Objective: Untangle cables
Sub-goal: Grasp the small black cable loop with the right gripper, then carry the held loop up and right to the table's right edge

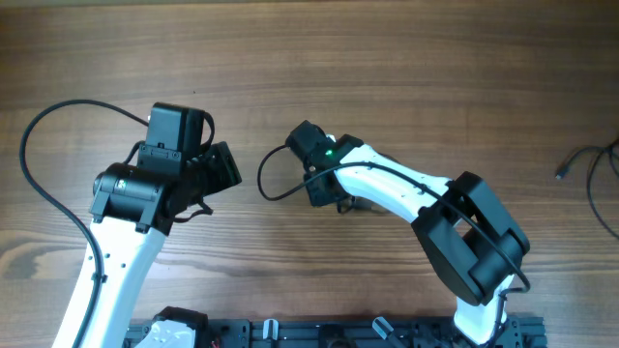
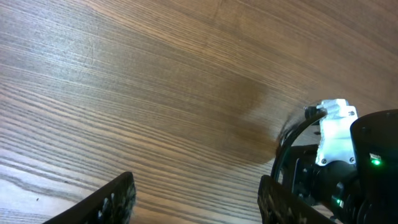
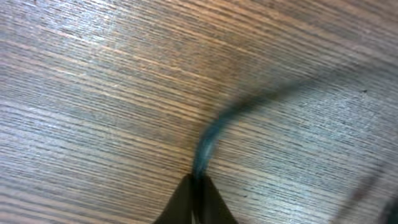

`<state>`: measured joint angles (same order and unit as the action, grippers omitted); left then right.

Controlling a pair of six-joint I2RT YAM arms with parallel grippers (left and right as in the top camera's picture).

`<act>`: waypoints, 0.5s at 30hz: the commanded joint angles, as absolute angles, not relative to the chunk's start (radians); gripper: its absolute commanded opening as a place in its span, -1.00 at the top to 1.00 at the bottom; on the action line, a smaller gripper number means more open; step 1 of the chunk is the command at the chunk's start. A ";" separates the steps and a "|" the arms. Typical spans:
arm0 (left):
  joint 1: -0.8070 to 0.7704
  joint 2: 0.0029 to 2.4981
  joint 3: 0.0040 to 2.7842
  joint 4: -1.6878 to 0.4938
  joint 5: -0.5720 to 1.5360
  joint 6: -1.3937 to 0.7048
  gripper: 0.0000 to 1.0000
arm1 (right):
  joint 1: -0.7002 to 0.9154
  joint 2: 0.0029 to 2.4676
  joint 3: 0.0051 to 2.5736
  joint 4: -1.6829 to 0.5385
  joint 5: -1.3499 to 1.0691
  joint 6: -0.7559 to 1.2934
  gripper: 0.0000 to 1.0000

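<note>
My right gripper [image 3: 198,186] is shut on a thin dark cable [image 3: 214,127], which runs blurred from the fingertips up and to the right over the wood. In the overhead view the right gripper [image 1: 324,191] points down at the table's middle, with a black cable loop [image 1: 262,182] just left of it. My left gripper [image 2: 199,202] is open and empty above bare wood. In the overhead view it [image 1: 230,166] sits left of that loop, apart from it. More dark cable [image 1: 592,166] with a small plug lies at the far right edge.
The right arm's black and white wrist [image 2: 339,155] fills the right side of the left wrist view, close to my left fingers. A long black cable [image 1: 39,145] arcs at the left beside the left arm. The arm bases stand at the front edge.
</note>
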<state>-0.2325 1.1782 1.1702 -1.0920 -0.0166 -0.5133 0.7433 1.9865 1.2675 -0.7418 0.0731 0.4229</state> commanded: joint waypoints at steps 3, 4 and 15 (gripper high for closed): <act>-0.226 1.181 1.178 -1.089 -0.007 -0.501 -0.32 | 0.739 2.000 1.291 -0.765 -0.062 0.429 0.91; -0.226 1.181 1.178 -1.089 -0.008 -0.501 -0.31 | 0.739 1.989 1.307 -0.772 -0.062 0.427 0.92; -0.226 1.181 1.178 -1.093 -0.008 -0.501 -0.32 | 0.611 1.645 1.548 -0.892 0.130 0.344 0.91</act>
<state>-0.2325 1.1782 1.1702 -1.0958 -0.0166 -0.5133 0.6815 1.8034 1.4670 -0.8925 0.0299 0.4015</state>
